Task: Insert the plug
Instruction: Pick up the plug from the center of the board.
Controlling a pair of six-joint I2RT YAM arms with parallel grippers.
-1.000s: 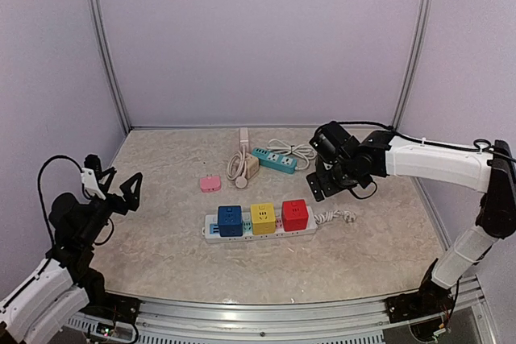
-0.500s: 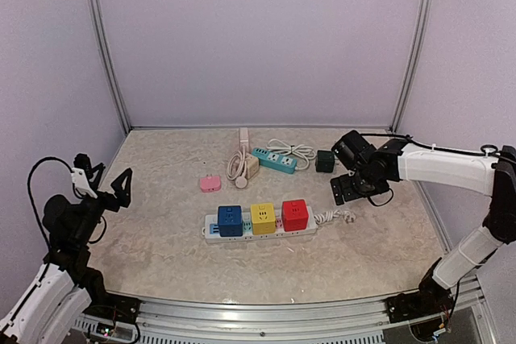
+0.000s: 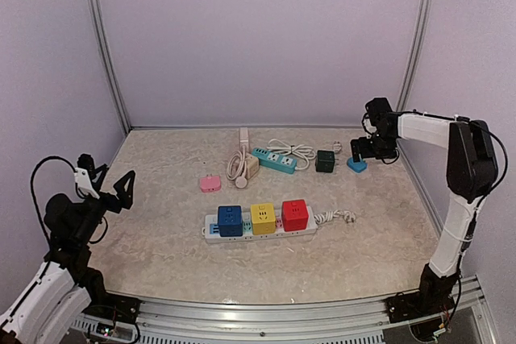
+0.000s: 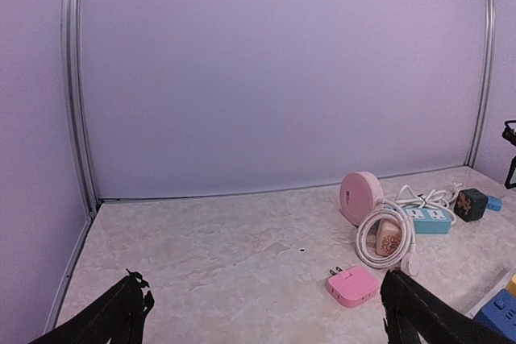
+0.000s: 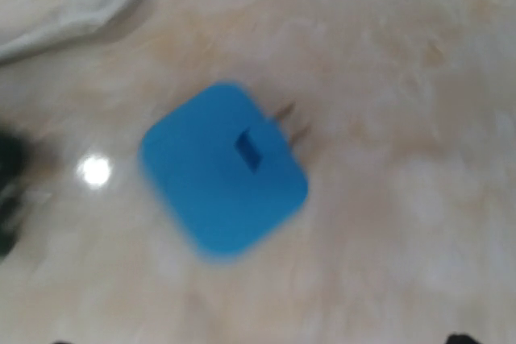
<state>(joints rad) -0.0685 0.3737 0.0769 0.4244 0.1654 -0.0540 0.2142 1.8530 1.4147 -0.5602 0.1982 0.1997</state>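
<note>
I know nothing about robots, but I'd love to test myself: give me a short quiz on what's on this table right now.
1. True or false: the right gripper is holding the blue plug.
2. Which colour is the middle cube on the white power strip? A red, B yellow, C blue.
3. One word: which gripper is nearer the pink plug?

Key
1. False: the blue plug lies on the table under open jaws.
2. B, the yellow cube.
3. Left: the left gripper is nearer.
</note>
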